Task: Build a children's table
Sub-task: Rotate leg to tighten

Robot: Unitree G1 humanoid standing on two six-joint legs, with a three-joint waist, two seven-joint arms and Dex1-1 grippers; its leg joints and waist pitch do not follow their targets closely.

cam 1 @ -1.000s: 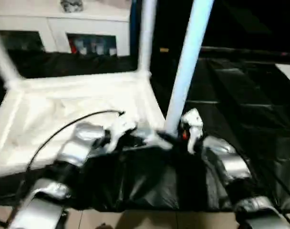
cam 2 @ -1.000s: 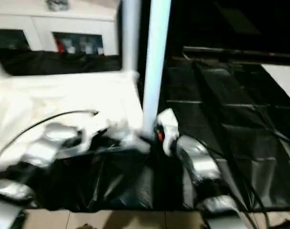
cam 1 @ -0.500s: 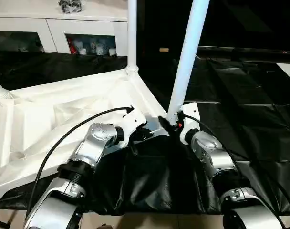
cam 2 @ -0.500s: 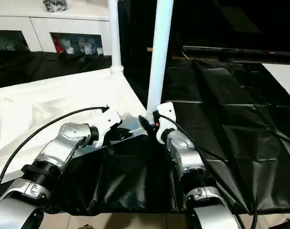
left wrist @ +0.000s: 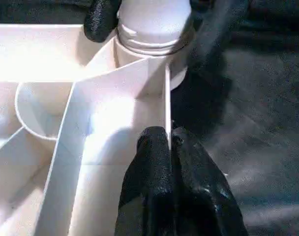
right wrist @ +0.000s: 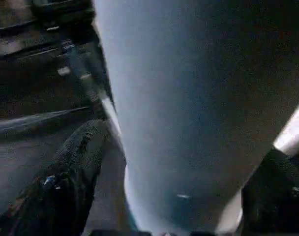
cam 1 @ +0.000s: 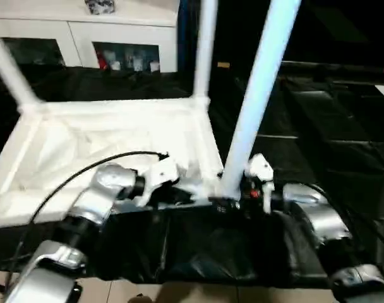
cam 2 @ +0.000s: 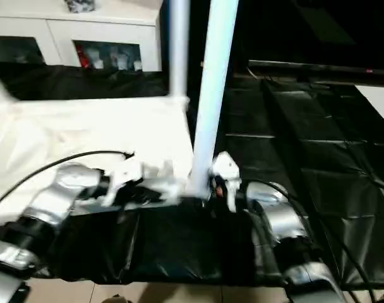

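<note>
Table top inverted on the black-draped counter (cam 1: 318,145) — legs upright in its corner sockets.

I see the children's table (cam 1: 110,136) lying underside up at the left. My left pincer (left wrist: 169,142) is closed on a thin rib wall at the near right corner. My right pincer (right wrist: 184,196) stands wide, one finger either side of the near right leg (cam 1: 258,104) — contact cannot be confirmed. A white cabinet (cam 1: 84,31) stands far behind.

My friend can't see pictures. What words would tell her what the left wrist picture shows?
Two black fingers pinch the thin white edge of the upside-down table top at its corner. Just beyond them, a white leg stands in the round corner socket, with the other gripper's black fingers on either side of it, over black cloth.
</note>
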